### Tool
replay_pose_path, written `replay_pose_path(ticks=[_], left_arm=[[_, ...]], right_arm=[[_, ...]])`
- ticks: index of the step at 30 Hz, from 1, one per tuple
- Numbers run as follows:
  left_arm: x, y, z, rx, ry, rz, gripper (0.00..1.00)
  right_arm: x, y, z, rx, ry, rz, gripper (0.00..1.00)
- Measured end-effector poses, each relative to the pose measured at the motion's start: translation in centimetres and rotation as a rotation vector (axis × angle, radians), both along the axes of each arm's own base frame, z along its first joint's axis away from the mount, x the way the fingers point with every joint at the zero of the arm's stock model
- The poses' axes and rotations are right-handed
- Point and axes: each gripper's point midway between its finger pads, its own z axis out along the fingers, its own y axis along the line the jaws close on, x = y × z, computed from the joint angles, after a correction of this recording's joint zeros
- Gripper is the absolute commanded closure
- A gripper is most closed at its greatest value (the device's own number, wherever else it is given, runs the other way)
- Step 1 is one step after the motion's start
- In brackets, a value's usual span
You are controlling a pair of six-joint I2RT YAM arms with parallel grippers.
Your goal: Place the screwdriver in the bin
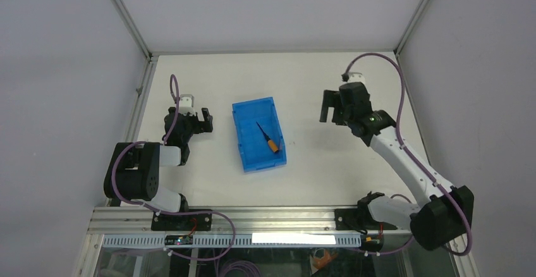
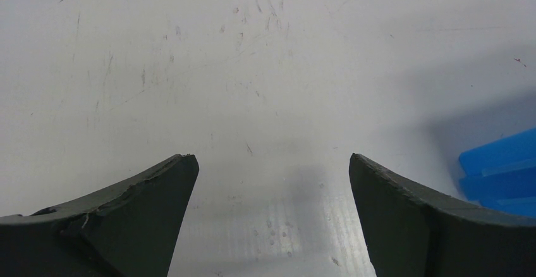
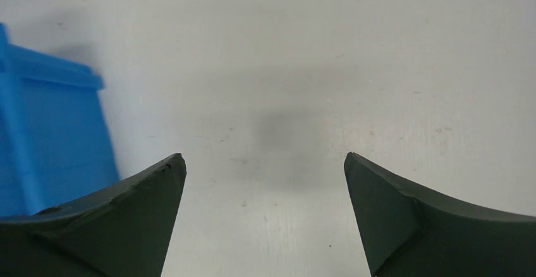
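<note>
The blue bin stands at the middle of the table. The screwdriver, orange handle toward the near right, lies inside it on the floor. My left gripper is open and empty, left of the bin; its view shows bare table and a bin corner at the right. My right gripper is open and empty, right of the bin and a little farther back; its view shows bare table and the bin's wall at the left.
White walls with metal frame rails enclose the table on the left, back and right. The arm bases sit on a metal rail at the near edge.
</note>
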Motion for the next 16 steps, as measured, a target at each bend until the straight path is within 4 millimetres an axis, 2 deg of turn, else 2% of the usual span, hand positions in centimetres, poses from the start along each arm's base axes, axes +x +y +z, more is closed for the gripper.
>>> replay_pose_path(ticks=[3, 6, 9, 16], left_arm=[[0.0, 0.0, 0.0, 0.0, 0.0, 0.0, 0.01], [0.0, 0.0, 0.0, 0.0, 0.0, 0.0, 0.01], [0.0, 0.0, 0.0, 0.0, 0.0, 0.0, 0.01], [0.0, 0.0, 0.0, 0.0, 0.0, 0.0, 0.01]], right_arm=[[-1.2, -3.4, -3.3, -0.002, -0.011, -0.071, 0.01], [-2.4, -5.1, -5.6, -0.003, -0.033, -0.11, 0.01], [-3.3, -5.6, -6.9, 0.001, -0.051, -0.125, 0.01], [-3.2, -5.8, -7.8, 0.029, -0.077, -0.164, 0.01]])
